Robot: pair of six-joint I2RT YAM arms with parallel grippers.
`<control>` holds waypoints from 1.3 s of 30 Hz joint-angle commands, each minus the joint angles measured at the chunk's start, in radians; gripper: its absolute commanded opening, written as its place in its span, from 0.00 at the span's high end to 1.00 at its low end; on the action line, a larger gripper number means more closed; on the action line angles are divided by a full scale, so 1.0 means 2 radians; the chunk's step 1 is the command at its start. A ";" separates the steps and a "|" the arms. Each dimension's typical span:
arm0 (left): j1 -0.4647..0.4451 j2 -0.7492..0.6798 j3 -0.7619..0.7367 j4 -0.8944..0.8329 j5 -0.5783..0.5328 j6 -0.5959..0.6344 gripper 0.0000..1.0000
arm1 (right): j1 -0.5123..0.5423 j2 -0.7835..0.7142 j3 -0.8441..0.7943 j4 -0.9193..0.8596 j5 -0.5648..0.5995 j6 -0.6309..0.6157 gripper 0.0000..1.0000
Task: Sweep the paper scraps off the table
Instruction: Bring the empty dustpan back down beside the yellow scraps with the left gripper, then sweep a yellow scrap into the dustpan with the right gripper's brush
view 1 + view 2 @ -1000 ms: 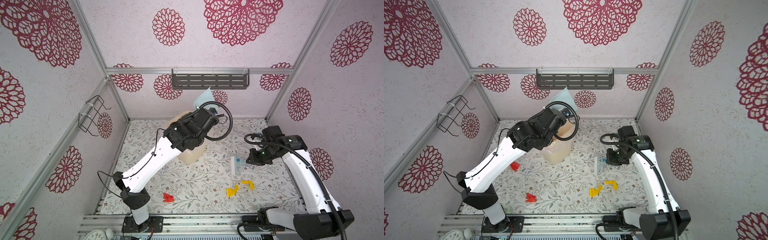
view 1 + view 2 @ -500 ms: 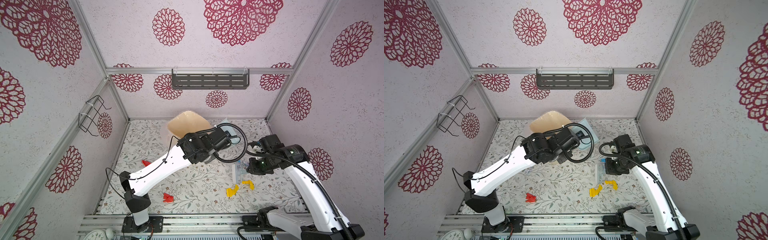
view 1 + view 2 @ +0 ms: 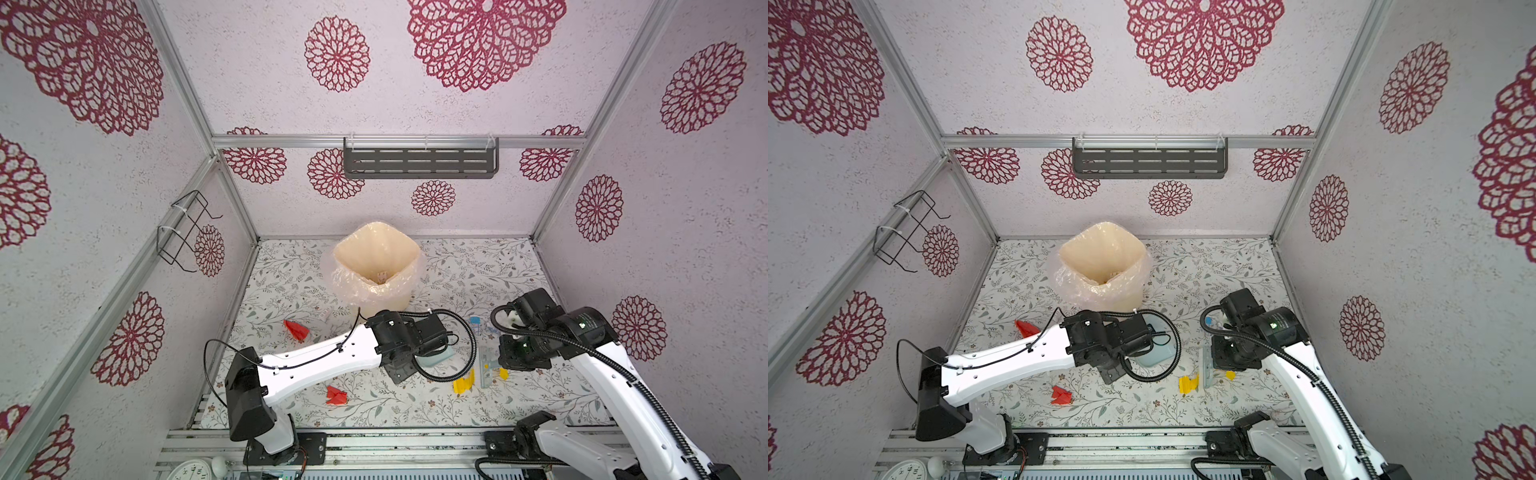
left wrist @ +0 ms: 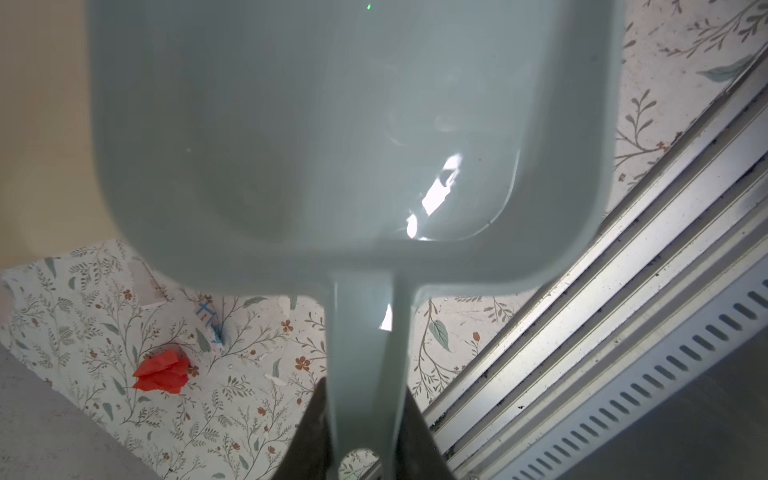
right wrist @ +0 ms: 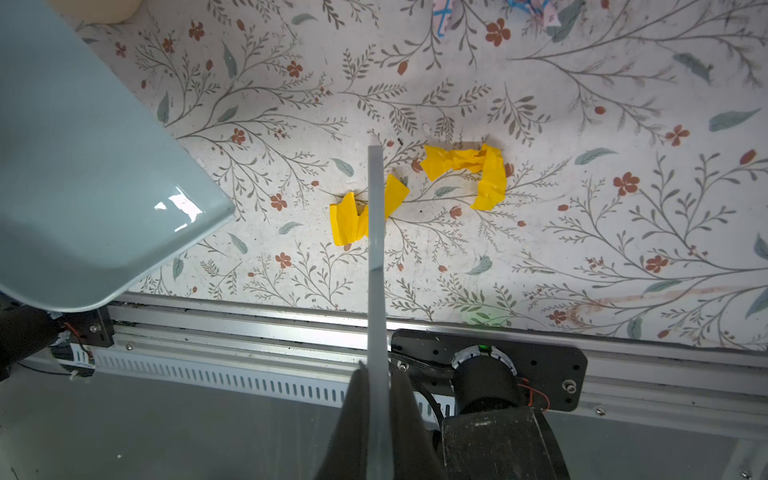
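Left arm stretched toward centre, left hand clamped; right hand clamped, angled down.

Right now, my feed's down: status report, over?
Left gripper shut on dustpan handle, right gripper shut on brush. Yellow scraps at the brush, red scraps on table. Bin at rear, not in the way.

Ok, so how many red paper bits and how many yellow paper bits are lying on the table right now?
Red paper bits: 2
Yellow paper bits: 2
Total: 4
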 commanded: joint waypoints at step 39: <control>-0.017 0.028 -0.126 0.095 0.118 0.023 1.00 | 0.066 0.055 -0.061 0.026 0.032 0.038 1.00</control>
